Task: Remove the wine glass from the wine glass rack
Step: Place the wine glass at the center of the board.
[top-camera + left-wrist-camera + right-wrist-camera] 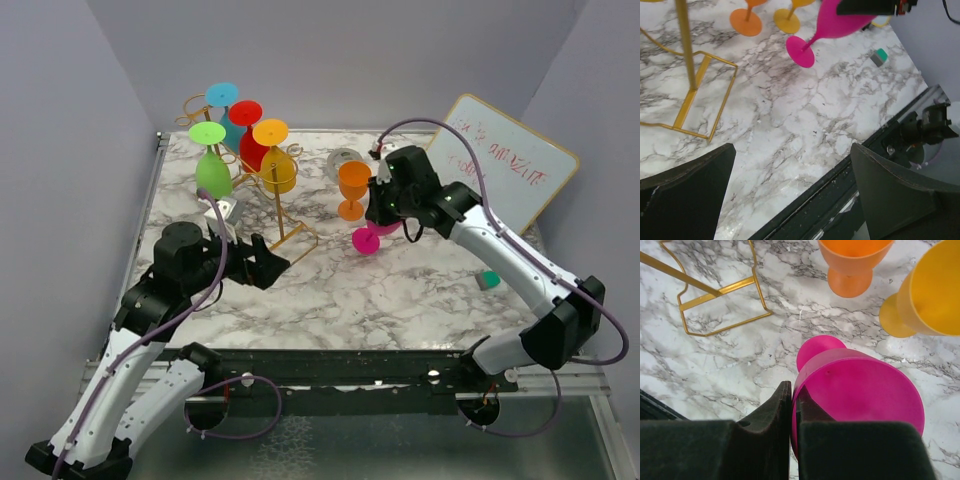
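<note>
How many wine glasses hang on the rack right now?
4: cyan glass at the back, red glass beside it, green glass front left, yellow glass front right. Others could hide behind them.

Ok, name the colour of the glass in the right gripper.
The glass is magenta; right wrist view.

Robot lab booth: plain walls point(60, 150), marble table point(400, 290), whiteboard point(510, 165).

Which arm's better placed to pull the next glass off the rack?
Left. The left hand is open and empty near the rack base; the right hand is shut on the pink glass, farther from the rack.
</note>
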{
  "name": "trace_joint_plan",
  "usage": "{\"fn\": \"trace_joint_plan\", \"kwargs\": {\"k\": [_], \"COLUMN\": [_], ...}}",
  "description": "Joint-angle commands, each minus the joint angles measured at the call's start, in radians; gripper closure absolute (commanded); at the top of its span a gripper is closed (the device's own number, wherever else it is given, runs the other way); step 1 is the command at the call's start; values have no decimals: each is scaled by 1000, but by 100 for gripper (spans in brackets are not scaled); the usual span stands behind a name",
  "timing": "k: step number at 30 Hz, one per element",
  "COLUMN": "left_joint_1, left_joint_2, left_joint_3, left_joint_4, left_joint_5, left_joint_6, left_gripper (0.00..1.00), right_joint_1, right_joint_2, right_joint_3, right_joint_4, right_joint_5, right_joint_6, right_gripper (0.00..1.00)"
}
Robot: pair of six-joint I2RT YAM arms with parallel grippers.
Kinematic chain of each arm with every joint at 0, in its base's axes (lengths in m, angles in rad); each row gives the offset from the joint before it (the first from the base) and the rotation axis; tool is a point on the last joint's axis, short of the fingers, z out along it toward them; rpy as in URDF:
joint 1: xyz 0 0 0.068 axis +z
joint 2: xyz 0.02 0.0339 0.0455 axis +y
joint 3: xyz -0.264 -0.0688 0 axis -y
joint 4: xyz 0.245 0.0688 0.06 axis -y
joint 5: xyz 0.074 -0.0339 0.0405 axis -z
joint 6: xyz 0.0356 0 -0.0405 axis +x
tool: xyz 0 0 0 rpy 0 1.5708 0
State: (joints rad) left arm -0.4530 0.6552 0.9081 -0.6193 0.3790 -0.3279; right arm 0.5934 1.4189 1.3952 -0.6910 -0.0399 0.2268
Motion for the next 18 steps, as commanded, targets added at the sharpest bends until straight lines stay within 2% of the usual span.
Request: {"fn": "trace_joint_plan", "kwargs": {"k": [1, 6, 9, 18], "left_joint_1": [-1, -1, -1, -1], "left_joint_2": [5, -33, -68, -90], "left_joint_3": [57, 63, 66, 92], "left_joint_4": [-81, -134, -138, -170], "left_joint_5": [-225, -437, -516, -612], "left_joint_6": [-70, -115, -136, -129], "left_gripper": [1, 1, 1, 1], "right_joint_1": [75, 107, 108, 108], "right_joint_2": [57, 132, 217, 283], "right_joint_3": [34, 33, 83, 108], "right_joint_4": [-4, 44, -3, 76], "right_joint_5": [209, 208, 182, 222], "right_joint_6": [-1, 2, -1, 6], "right_gripper": [100, 100, 99, 99]}}
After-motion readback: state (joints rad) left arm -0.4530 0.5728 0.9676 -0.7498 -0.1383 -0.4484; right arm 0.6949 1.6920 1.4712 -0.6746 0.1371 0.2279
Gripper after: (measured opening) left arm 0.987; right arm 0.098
